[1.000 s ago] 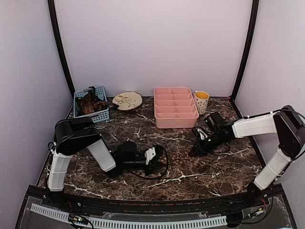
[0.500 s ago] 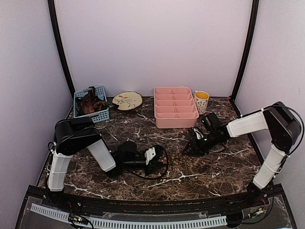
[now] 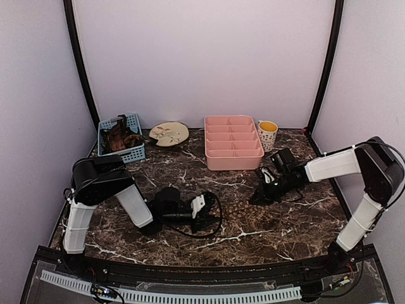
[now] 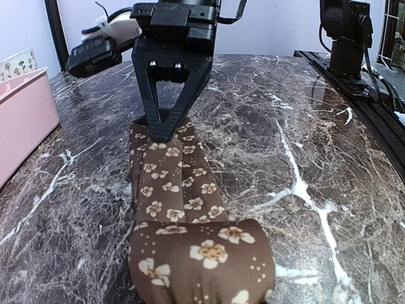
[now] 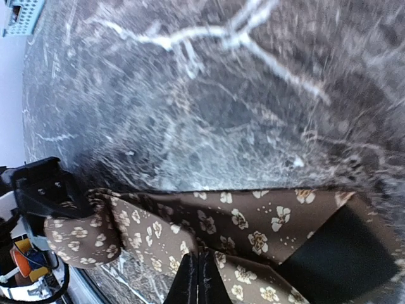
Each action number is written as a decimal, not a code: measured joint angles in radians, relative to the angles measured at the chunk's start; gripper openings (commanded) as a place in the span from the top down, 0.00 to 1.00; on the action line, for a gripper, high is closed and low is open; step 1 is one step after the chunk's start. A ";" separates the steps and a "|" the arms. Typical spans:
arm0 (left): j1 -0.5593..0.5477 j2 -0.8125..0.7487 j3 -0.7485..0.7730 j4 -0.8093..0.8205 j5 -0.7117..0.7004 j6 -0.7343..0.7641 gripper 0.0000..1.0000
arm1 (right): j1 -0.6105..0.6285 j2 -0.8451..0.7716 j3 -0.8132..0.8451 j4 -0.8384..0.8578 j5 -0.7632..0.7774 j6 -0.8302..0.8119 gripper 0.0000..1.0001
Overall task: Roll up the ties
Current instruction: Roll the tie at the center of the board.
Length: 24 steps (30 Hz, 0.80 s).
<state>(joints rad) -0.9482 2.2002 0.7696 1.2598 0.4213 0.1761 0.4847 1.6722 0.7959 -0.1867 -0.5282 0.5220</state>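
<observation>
Since the dark brown fabric necktie with tan flowers (image 4: 171,190) lies limp on the dark marble table (image 4: 304,126) (soft, probably slippery), you should hold its rolled end, which the left gripper (image 3: 204,215) seems to clamp, while the closed right gripper (image 4: 161,130) pins the strip.

A lab robot test cell: plain lilac panels (image 3: 202,57) and black frame posts (image 3: 79,63) box in a marble-patterned tabletop (image 3: 253,221). Two robot arms (image 3: 136,206) are bolted at its near edge. Props line the back: blue basket (image 3: 130,155), wooden plate (image 3: 169,133), pink divided tray (image 3: 233,163), mug (image 3: 267,136).

Brown tie (image 4: 169,190) (w/ tan flowers) lies flat, 1 end rolled.
</observation>
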 measured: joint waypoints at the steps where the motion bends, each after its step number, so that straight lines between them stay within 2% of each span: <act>1: 0.003 0.000 -0.002 0.002 0.006 -0.004 0.82 | -0.003 -0.021 0.000 -0.005 0.011 -0.002 1.00; 6: 0.028 0.000 -0.016 0.021 0.036 -0.040 0.82 | -0.011 -0.059 -0.001 -0.014 0.033 -0.020 1.00; 14: 0.037 -0.029 -0.019 -0.010 0.064 -0.072 0.82 | -0.014 0.004 -0.026 0.002 0.029 -0.059 1.00; 24: 0.037 -0.188 -0.023 -0.060 0.003 -0.129 0.83 | -0.014 0.004 -0.036 0.020 0.031 -0.102 1.00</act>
<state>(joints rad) -0.9112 2.0117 0.7471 1.2003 0.4240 0.0471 0.4709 1.6760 0.7601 -0.1665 -0.4973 0.4198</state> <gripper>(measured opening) 0.223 0.004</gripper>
